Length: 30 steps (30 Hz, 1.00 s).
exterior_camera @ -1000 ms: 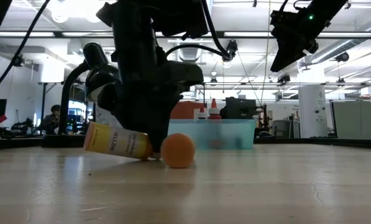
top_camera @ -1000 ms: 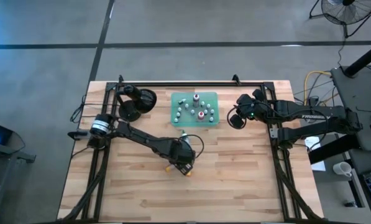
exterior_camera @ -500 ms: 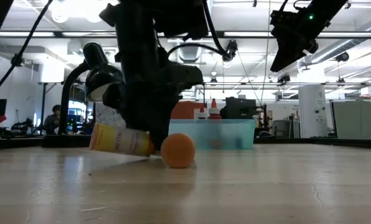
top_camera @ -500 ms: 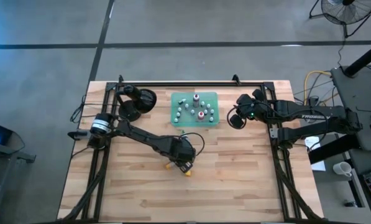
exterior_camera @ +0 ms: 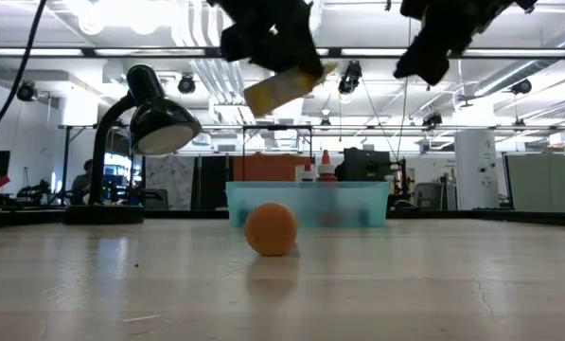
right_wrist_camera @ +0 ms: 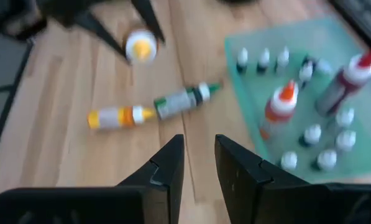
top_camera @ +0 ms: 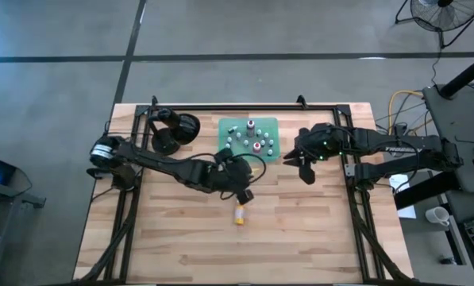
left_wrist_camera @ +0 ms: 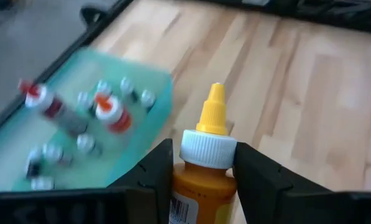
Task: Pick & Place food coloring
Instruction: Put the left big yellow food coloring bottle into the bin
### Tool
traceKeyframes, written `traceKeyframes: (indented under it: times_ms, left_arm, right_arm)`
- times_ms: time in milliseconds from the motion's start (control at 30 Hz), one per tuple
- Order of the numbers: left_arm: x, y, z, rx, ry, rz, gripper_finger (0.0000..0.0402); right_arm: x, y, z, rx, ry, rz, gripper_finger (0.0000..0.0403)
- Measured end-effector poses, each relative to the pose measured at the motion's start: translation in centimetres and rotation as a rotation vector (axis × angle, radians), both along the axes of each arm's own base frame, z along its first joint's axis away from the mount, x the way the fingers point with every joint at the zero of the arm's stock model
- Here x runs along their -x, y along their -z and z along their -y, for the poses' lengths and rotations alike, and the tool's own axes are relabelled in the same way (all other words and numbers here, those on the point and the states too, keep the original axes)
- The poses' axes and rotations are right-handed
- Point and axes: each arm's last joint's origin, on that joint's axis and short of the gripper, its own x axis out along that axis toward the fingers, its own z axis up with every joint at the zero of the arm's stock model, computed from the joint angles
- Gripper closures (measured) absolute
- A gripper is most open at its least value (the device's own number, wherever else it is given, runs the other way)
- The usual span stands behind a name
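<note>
**poster1:** Yellow bottle (left_wrist_camera: 207, 155) of food coloring is up off the table, clamped upright-ish between the left gripper (top_camera: 235, 179) jaws, nozzle pointing out past the fingertips; low view shows it hanging tilted well above the wood; so I'd call the pick done for that one and the place not yet

**poster2:** agreed; looks to me like it's headed for the right gripper; the green tray (top_camera: 270, 125) is just beyond it toward the back edge; tray already holds a couple of red-capped bottles (left_wrist_camera: 110, 115) standing up, plus a bunch of tiny white-topped pieces (right_wrist_camera: 311, 133)

**poster1:** what's left though? I count two more lying flat on the table (top_camera: 316, 238): an orange-yellow bottle (right_wrist_camera: 117, 116) and a green bottle (right_wrist_camera: 185, 99), nose to tail, near the tray but outside it; high view only clearly shows the orange-yellow one

**poster2:** yep, so roughly midway by my guess; one in the air, two to go

**poster1:** right gripper (top_camera: 304, 165)?

**poster2:** hovering just beside the tray's right side; jaws only narrowly parted, nothing between them; black desk lamp (top_camera: 173, 131) sits at the back left, out of the way
</note>
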Motion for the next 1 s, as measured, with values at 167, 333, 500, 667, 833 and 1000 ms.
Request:
traceKeyframes:
  times_ms: [167, 333, 500, 667, 833, 1000]
  left_arm:
    - [-0.7, -0.9, 0.0, -0.042, 0.074, 0.071, 0.0281]
    - [-0.7, -1.3, 0.0, -0.043, 0.082, 0.088, 0.0281]
    - [-1.2, -1.7, -0.6, 0.038, 0.191, 0.120, 0.0281]
    - [-1.6, -1.8, -2.5, 0.171, 0.266, 0.143, 0.0281]
    - [-1.9, -2.4, -4.3, 0.257, 0.303, 0.166, 0.0281]
    - [-2.0, -2.6, -5.7, 0.271, 0.311, 0.188, 0.0280]
  right_arm:
    - [-0.5, -0.7, -0.2, 0.159, -0.124, 0.090, 0.0321]
    - [-0.7, -0.6, -0.4, 0.344, -0.271, 0.093, 0.0321]
    - [-1.0, -0.3, -0.9, 0.517, -0.424, 0.088, 0.0321]
    - [-1.2, -0.1, -1.5, 0.775, -0.604, 0.081, 0.0315]
    - [-1.3, -0.2, -2.2, 0.914, -0.634, 0.049, 0.0286]
    - [-1.5, -0.6, -2.6, 0.929, -0.635, 0.097, 0.0236]
